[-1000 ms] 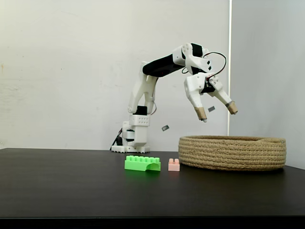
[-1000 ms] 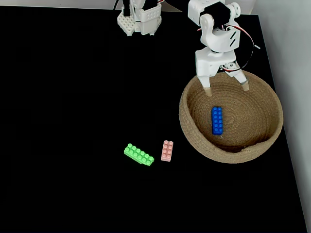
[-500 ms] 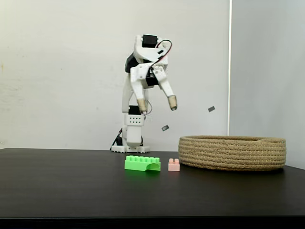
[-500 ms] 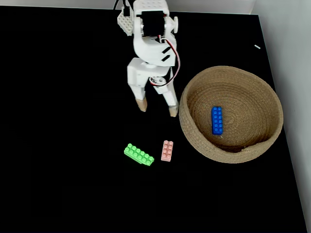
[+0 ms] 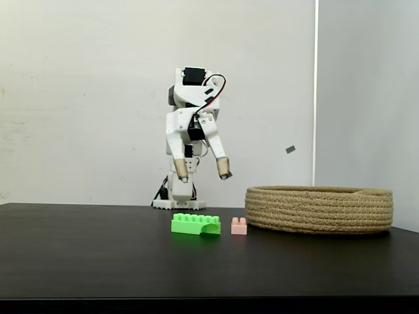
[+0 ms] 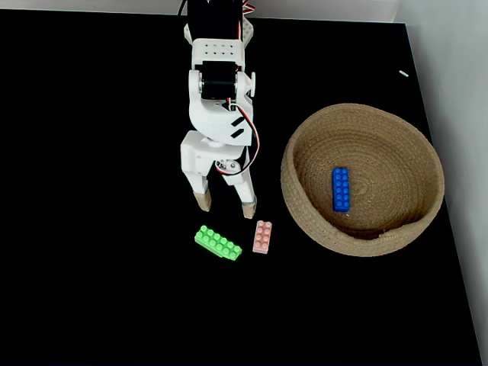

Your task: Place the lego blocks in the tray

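1. The arm reaches forward and bends down; its gripper (image 6: 226, 206) (image 5: 202, 177) hangs released and empty, fingers spread, above the table (image 6: 91, 229).
2. The green block (image 6: 218, 243) and pink block (image 6: 262, 237) lie just nearer, left of the tray (image 6: 305, 210).
3. The blue block (image 6: 340, 189) lies inside the tray.

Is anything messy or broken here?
Nothing looks broken or spilled. The blue block lies in the tray; the green block and pink block sit upright on the table, not yet put away, below the open gripper.

Black table (image 6: 91, 290) bears green brick (image 6: 218, 243), pink brick (image 6: 262, 237), tray (image 6: 305, 221).
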Controlling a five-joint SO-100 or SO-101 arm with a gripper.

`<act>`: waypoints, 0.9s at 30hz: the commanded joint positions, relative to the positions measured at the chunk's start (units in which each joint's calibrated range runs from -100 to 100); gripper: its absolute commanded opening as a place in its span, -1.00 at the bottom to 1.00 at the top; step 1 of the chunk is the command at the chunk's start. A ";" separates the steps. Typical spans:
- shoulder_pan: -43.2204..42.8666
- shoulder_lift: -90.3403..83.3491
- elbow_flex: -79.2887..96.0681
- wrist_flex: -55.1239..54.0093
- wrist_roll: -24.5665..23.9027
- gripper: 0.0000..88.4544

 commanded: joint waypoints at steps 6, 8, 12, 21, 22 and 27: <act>-0.92 -0.45 -3.99 -1.37 2.00 -0.46; -0.35 -0.79 -3.99 -0.37 4.00 -0.46; 1.30 -0.97 -3.90 0.13 6.94 -0.46; 3.45 -0.28 -3.90 -1.28 12.65 -0.48; 3.69 -0.28 -3.90 -1.28 13.72 -0.48; 4.27 0.24 -3.90 -3.03 19.19 -0.47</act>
